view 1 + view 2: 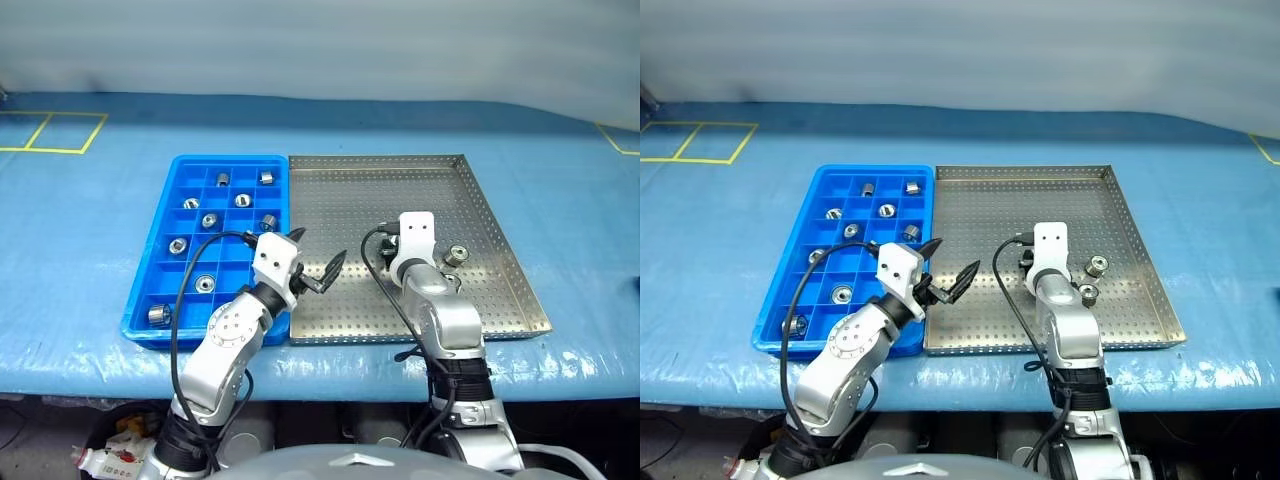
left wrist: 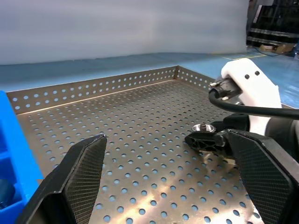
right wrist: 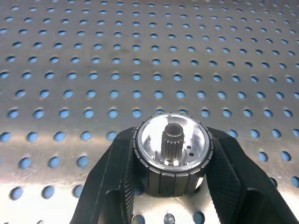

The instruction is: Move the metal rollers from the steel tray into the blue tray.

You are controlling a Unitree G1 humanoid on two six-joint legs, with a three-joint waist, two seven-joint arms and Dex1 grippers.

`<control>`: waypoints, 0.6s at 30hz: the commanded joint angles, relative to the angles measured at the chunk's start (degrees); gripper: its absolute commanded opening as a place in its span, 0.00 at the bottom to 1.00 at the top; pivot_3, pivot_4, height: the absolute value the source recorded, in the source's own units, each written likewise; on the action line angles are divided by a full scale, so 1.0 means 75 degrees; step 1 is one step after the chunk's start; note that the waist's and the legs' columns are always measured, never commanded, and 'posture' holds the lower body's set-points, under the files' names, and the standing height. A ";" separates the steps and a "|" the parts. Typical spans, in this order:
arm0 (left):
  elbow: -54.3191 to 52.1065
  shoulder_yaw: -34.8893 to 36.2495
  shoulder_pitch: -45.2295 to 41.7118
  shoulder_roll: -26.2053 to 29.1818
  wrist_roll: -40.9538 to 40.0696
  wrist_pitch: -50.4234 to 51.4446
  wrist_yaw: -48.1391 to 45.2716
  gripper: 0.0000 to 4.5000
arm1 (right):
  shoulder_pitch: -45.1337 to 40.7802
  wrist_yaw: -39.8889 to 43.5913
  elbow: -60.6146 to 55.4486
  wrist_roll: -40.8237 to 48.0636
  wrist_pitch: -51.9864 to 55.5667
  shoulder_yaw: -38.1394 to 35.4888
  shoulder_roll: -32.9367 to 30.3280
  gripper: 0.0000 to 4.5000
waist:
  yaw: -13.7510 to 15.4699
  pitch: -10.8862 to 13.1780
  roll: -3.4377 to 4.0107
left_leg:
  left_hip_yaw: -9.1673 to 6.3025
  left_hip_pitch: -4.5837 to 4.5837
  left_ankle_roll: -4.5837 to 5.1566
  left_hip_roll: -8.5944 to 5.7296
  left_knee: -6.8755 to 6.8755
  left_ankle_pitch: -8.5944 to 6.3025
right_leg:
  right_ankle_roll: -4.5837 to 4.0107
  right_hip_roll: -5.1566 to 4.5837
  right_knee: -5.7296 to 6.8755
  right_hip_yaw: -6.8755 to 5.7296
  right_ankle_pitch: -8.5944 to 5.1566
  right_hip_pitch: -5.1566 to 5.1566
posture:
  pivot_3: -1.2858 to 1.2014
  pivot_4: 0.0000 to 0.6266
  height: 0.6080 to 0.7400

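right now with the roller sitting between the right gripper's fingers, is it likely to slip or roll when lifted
Probably a stiff, solid part: the roller looks like shiny metal. Its ribbed side, pressed by the right gripper fingers, should resist slipping. If dropped on its side onto the steel tray, it could roll, being round.

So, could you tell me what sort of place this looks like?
Probably a workshop or lab bench for parts sorting: a perforated steel tray, a compartmented blue tray holding metal rollers, and a blue table sheet with yellow tape marks.
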 commanded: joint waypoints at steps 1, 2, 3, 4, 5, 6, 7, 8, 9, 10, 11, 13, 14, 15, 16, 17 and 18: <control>-0.0291 0.0172 0.0094 -0.0186 0.0131 -0.0271 0.0347 1.00 | -0.0375 0.0435 -0.0823 0.0017 0.0297 0.0390 -0.0195 0.38 | 0.0027 0.0000 0.0000 | -0.0001 0.0000 0.0000 0.0000 -0.0001 0.0000 | 0.0006 0.0000 0.0000 -0.0001 -0.0004 0.0000 | 0.60 0.24 1.00; -0.0359 0.0245 0.0159 -0.0212 0.0151 -0.0287 0.0451 1.00 | -0.0508 0.0576 -0.0941 0.0009 0.0379 0.0542 -0.0279 0.38 | 0.0045 0.0000 0.0000 | -0.0001 0.0000 0.0000 0.0000 -0.0001 0.0000 | 0.0014 0.0001 0.0000 -0.0001 -0.0008 0.0000 | 0.60 0.24 1.00; -0.0476 0.0358 0.0267 -0.0231 0.0172 -0.0300 0.0578 1.00 | -0.0712 0.0767 -0.1053 0.0047 0.0414 0.0730 -0.0329 0.38 | 0.0059 0.0001 0.0001 | -0.0001 0.0000 0.0000 0.0000 -0.0001 0.0000 | 0.0020 0.0001 0.0000 -0.0002 -0.0012 0.0000 | 0.61 0.24 1.00; -0.0597 0.0459 0.0378 -0.0241 0.0200 -0.0295 0.0703 1.00 | -0.0915 0.0943 -0.1130 0.0066 0.0427 0.0920 -0.0373 0.38 | 0.0063 0.0001 0.0002 | 0.0001 0.0000 0.0000 0.0000 -0.0001 0.0000 | 0.0025 0.0001 0.0000 -0.0001 -0.0014 -0.0001 | 0.62 0.24 1.00; -0.0705 0.0525 0.0476 -0.0231 0.0233 -0.0294 0.0793 1.00 | -0.1085 0.1074 -0.1170 0.0070 0.0442 0.1076 -0.0398 0.38 | 0.0090 0.0002 0.0002 | 0.0001 0.0000 0.0000 0.0000 -0.0002 0.0000 | 0.0025 0.0001 0.0000 0.0000 -0.0014 -0.0003 | 0.63 0.24 1.00; -0.0785 0.0556 0.0551 -0.0220 0.0273 -0.0296 0.0857 1.00 | -0.1200 0.1170 -0.1186 0.0080 0.0442 0.1172 -0.0407 0.38 | 0.0141 0.0002 0.0002 | 0.0000 0.0000 0.0000 0.0000 -0.0005 0.0000 | 0.0024 0.0001 0.0000 -0.0002 -0.0013 -0.0004 | 0.63 0.24 1.00; -0.0830 0.0559 0.0587 -0.0218 0.0308 -0.0291 0.0893 1.00 | -0.1259 0.1227 -0.1190 0.0080 0.0451 0.1212 -0.0418 0.38 | 0.0188 0.0001 0.0001 | -0.0003 0.0000 0.0000 0.0000 -0.0008 0.0000 | 0.0024 0.0004 0.0000 -0.0005 -0.0014 -0.0006 | 0.64 0.24 1.00; -0.0878 0.0560 0.0630 -0.0223 0.0369 -0.0295 0.0951 1.00 | -0.1335 0.1304 -0.1191 0.0111 0.0449 0.1263 -0.0395 0.38 | 0.0260 0.0001 0.0001 | -0.0008 -0.0001 0.0000 0.0000 -0.0011 0.0000 | 0.0023 0.0004 0.0000 -0.0008 -0.0015 -0.0005 | 0.64 0.24 1.00; -0.0996 0.0618 0.0759 -0.0215 0.0425 -0.0298 0.1040 1.00 | -0.1457 0.1439 -0.1167 0.0142 0.0406 0.1415 -0.0365 0.38 | 0.0349 0.0000 -0.0001 | -0.0012 0.0000 0.0000 -0.0001 -0.0015 0.0000 | 0.0020 0.0004 -0.0001 -0.0014 -0.0016 -0.0004 | 0.65 0.24 1.00; -0.1131 0.0687 0.0911 -0.0201 0.0487 -0.0308 0.1142 1.00 | -0.1575 0.1573 -0.1131 0.0175 0.0362 0.1572 -0.0314 0.38 | 0.0422 0.0000 -0.0001 | -0.0016 -0.0001 0.0000 -0.0001 -0.0020 0.0000 | 0.0018 0.0004 -0.0005 -0.0017 -0.0016 -0.0003 | 0.66 0.24 1.00; -0.1231 0.0735 0.1020 -0.0191 0.0529 -0.0311 0.1213 1.00 | -0.1653 0.1669 -0.1103 0.0190 0.0331 0.1676 -0.0278 0.38 | 0.0488 0.0000 -0.0001 | -0.0015 -0.0002 -0.0001 -0.0001 -0.0026 0.0000 | 0.0016 0.0002 -0.0010 -0.0017 -0.0016 -0.0004 | 0.66 0.24 1.00; -0.1449 0.0874 0.1269 -0.0206 0.0596 -0.0323 0.1388 1.00 | -0.1797 0.1885 -0.0958 0.0215 0.0216 0.1888 -0.0204 0.38 | 0.0604 0.0000 -0.0001 | -0.0012 -0.0003 -0.0001 -0.0001 -0.0046 0.0000 | -0.0008 -0.0008 -0.0021 -0.0014 -0.0001 -0.0010 | 0.68 0.24 1.00; -0.1579 0.0977 0.1413 -0.0232 0.0638 -0.0318 0.1504 1.00 | -0.1886 0.1994 -0.0829 0.0235 0.0139 0.1998 -0.0144 0.38 | 0.0665 0.0000 -0.0001 | -0.0013 -0.0010 -0.0001 -0.0003 -0.0050 0.0000 | -0.0008 -0.0008 -0.0028 -0.0015 -0.0001 -0.0014 | 0.69 0.24 1.00; -0.1690 0.1070 0.1545 -0.0248 0.0672 -0.0316 0.1596 1.00 | -0.1966 0.2090 -0.0702 0.0256 0.0061 0.2090 -0.0089 0.38 | 0.0729 0.0000 -0.0001 | -0.0014 -0.0013 -0.0001 -0.0003 -0.0055 0.0000 | -0.0007 -0.0011 -0.0031 -0.0016 -0.0001 -0.0017 | 0.70 0.24 1.00; -0.1758 0.1118 0.1623 -0.0258 0.0696 -0.0310 0.1656 1.00 | -0.2014 0.2151 -0.0619 0.0269 0.0010 0.2137 -0.0060 0.38 | 0.0811 0.0001 -0.0001 | -0.0014 -0.0015 -0.0001 -0.0003 -0.0059 0.0000 | -0.0007 -0.0010 -0.0033 -0.0017 -0.0002 -0.0020 | 0.70 0.24 1.00; -0.1823 0.1164 0.1706 -0.0275 0.0725 -0.0313 0.1729 1.00 | -0.2073 0.2228 -0.0506 0.0284 -0.0065 0.2182 -0.0035 0.38 | 0.0899 0.0001 0.0000 | -0.0014 -0.0015 -0.0001 -0.0003 -0.0063 0.0001 | -0.0008 -0.0010 -0.0033 -0.0018 -0.0002 -0.0022 | 0.71 0.24 1.00; -0.1893 0.1211 0.1796 -0.0293 0.0754 -0.0328 0.1804 1.00 | -0.2133 0.2294 -0.0376 0.0306 -0.0136 0.2216 0.0003 0.38 | 0.1011 0.0001 -0.0001 | -0.0017 -0.0015 -0.0002 -0.0005 -0.0064 0.0001 | -0.0010 -0.0009 -0.0034 -0.0022 -0.0004 -0.0023 | 0.72 0.24 1.00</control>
